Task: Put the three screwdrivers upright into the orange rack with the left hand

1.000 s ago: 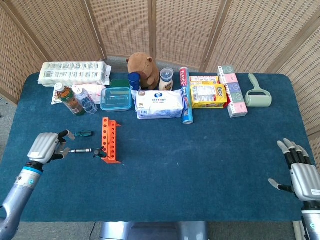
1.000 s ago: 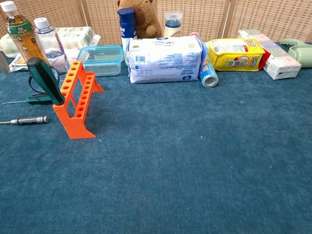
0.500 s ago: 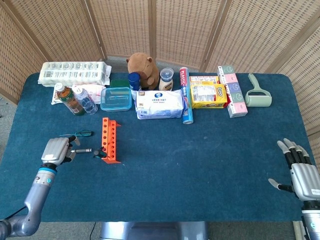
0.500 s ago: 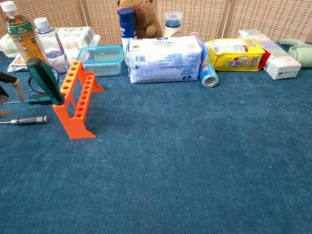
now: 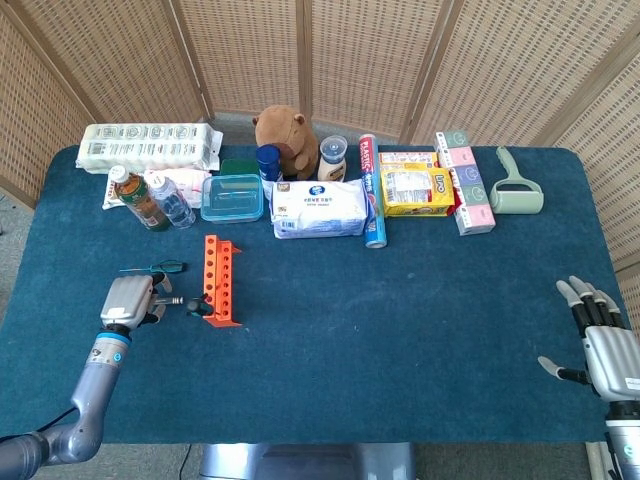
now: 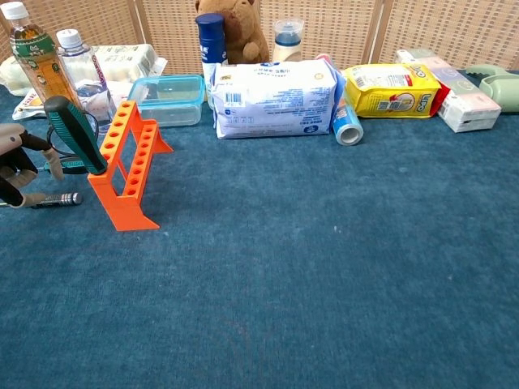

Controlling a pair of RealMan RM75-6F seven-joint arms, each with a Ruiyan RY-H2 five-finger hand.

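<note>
The orange rack (image 5: 221, 281) (image 6: 130, 172) stands left of centre on the blue table. One green-and-black handled screwdriver (image 6: 74, 134) (image 5: 199, 308) leans in a hole at the rack's near end. A slim silver screwdriver (image 6: 55, 198) (image 5: 172, 300) lies flat just left of the rack. A small green screwdriver (image 5: 160, 267) (image 6: 69, 167) lies further back. My left hand (image 5: 128, 300) (image 6: 16, 167) hovers over the silver screwdriver's tip end with its fingers apart around the shaft; the screwdriver still lies on the cloth. My right hand (image 5: 603, 348) rests open at the table's right front.
Two bottles (image 5: 150, 198), a clear lidded box (image 5: 232, 197), a white wipes pack (image 5: 320, 209), a plush toy (image 5: 286, 135), a yellow packet (image 5: 416, 190) and a lint roller (image 5: 517, 187) line the back. An egg carton (image 5: 150, 146) sits at the back left.
My left hand has come down toward the table and now covers the tip end of the silver screwdriver. The right hand has stayed still.
</note>
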